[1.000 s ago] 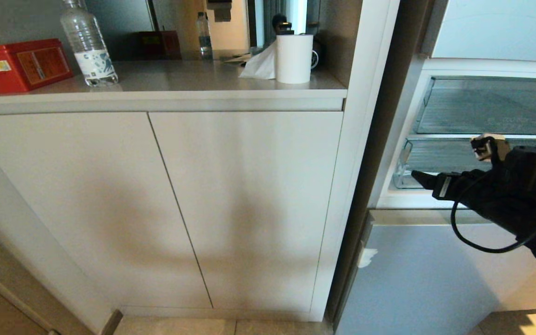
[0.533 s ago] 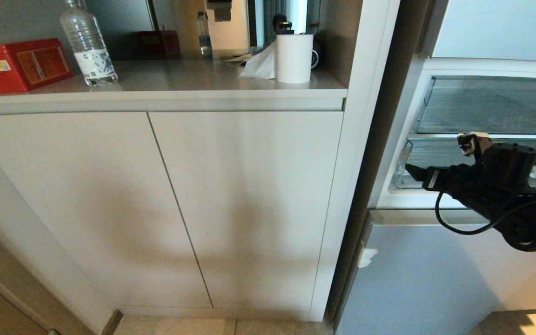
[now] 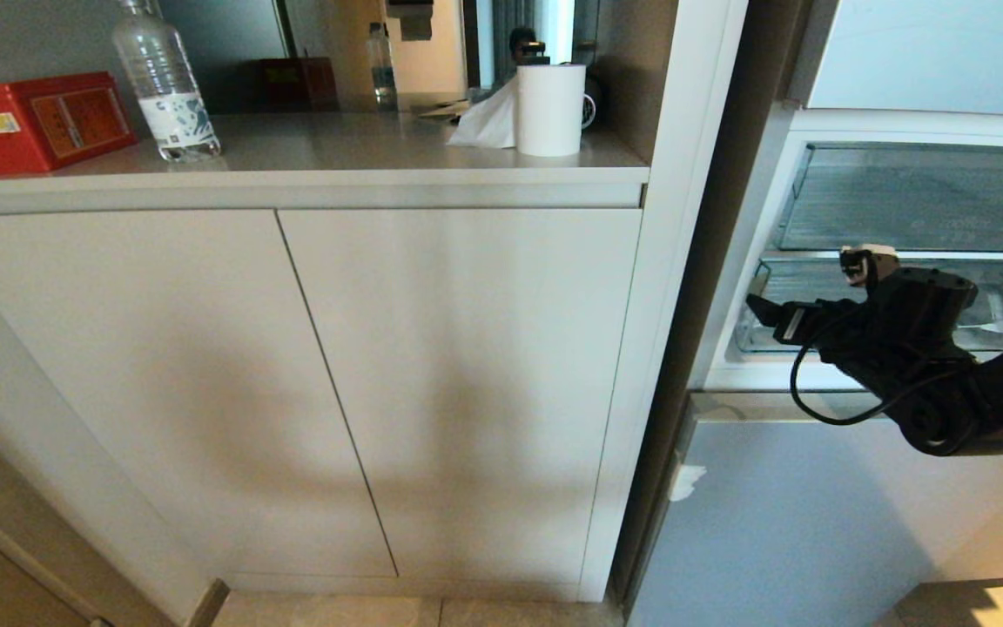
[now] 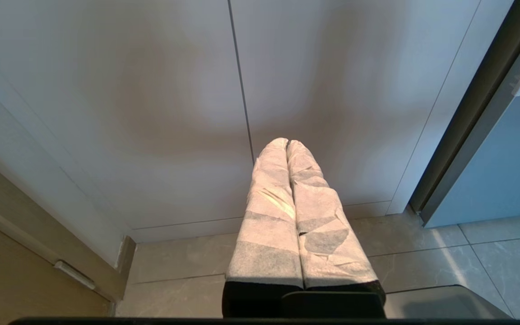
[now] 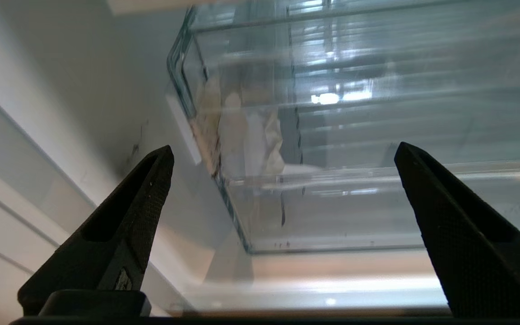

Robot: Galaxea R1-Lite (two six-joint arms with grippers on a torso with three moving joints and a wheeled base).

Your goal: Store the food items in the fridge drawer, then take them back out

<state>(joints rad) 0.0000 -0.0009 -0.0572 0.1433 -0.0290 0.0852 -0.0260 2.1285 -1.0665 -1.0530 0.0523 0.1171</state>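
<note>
Shifted leftward since the earlier frames: right claw [image 3: 767, 315], spread wide and gripping nothing, now right at the fridge drawer [image 5: 377, 212] front. Could slip off or skid along the slick clear plastic lip if closed crookedly, or jolt the drawer. Ribbed floor, curved transparent walls. Food items nowhere visible. Left claw [image 4: 287, 143] pressed together, padded white, parked in front of the cabinet doors.
</note>
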